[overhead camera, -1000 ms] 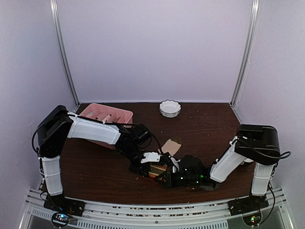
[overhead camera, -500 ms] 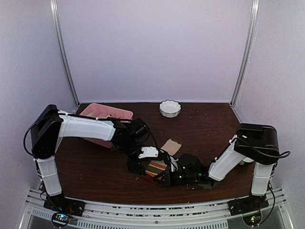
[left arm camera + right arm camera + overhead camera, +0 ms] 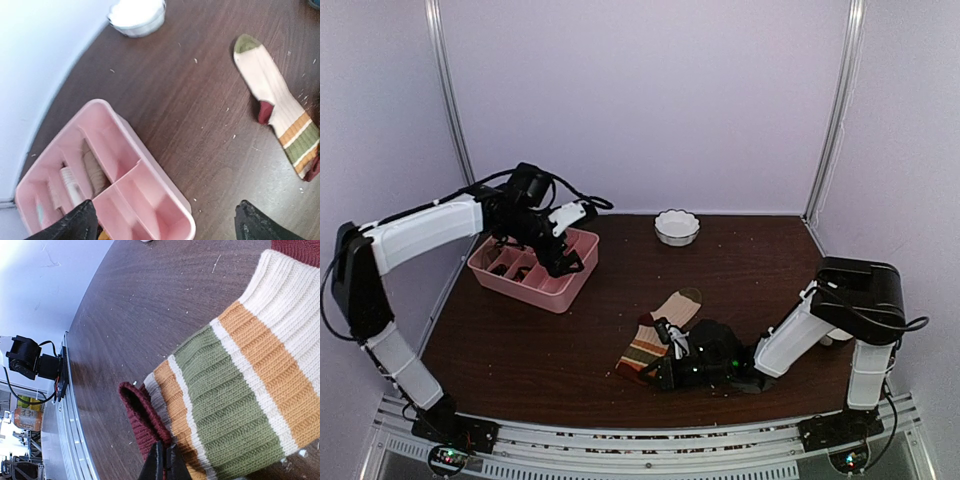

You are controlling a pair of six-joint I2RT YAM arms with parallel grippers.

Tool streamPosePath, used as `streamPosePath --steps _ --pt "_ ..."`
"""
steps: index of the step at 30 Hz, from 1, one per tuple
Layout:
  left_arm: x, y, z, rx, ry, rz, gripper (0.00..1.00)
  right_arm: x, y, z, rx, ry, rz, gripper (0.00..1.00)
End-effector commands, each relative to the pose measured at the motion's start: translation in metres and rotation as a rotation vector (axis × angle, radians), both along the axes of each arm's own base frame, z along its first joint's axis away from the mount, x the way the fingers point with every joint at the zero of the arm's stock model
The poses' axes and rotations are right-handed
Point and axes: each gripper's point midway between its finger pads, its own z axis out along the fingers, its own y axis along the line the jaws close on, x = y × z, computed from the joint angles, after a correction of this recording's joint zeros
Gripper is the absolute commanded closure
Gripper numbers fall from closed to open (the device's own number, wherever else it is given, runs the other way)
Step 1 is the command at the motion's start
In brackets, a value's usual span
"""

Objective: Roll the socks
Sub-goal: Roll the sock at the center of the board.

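Top external view: left gripper [image 3: 560,255] hangs wide open above the pink tray [image 3: 520,285] at the left of the table [image 3: 760,260]; the striped sock [image 3: 658,328] lies flat near the middle, toe toward the white bowl [image 3: 677,227]; right gripper [image 3: 665,368] is pinched closed on its maroon cuff edge.

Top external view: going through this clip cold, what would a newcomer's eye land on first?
The striped sock stands out most, lying flat on the dark table near the front, cream with orange and green bands. The right hand is pinched shut on its maroon cuff edge. At the back left, the left hand hangs wide open above the pink compartment tray, which holds a few small items.
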Motion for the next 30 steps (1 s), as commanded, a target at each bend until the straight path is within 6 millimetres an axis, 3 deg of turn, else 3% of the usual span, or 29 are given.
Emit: streamPosePath --steps 1,5,9,12,14,19,21,26,30 --pt "-0.006 -0.006 0.044 -0.127 -0.190 -0.051 0.06 -0.029 -0.052 -0.076 -0.279 0.145 0.010 1.00" --pt "-0.055 -0.033 -0.016 -0.049 0.012 -0.291 0.02 -0.027 -0.053 -0.076 -0.270 0.171 -0.010 1.00" --pt "-0.135 -0.054 -0.073 0.054 0.037 -0.585 0.02 -0.027 -0.056 -0.079 -0.275 0.226 -0.037 1.00" --pt "-0.185 -0.066 -0.094 0.082 0.020 -0.790 0.02 -0.030 -0.061 -0.086 -0.291 0.280 -0.052 1.00" --pt "-0.206 -0.073 -0.104 0.092 0.014 -0.887 0.02 -0.032 -0.063 -0.089 -0.299 0.309 -0.059 1.00" --pt "-0.218 -0.097 -0.120 0.120 -0.043 -0.981 0.09 -0.034 -0.069 -0.094 -0.322 0.341 -0.071 1.00" --pt "-0.218 -0.105 -0.125 0.122 -0.071 -1.003 0.16 -0.035 -0.070 -0.095 -0.323 0.349 -0.074 1.00" --pt "-0.219 -0.117 -0.142 0.158 -0.071 -1.049 0.45 -0.034 -0.068 -0.093 -0.312 0.354 -0.076 1.00" --pt "-0.212 -0.122 -0.149 0.179 -0.076 -1.035 0.52 -0.033 -0.067 -0.091 -0.308 0.350 -0.072 1.00"
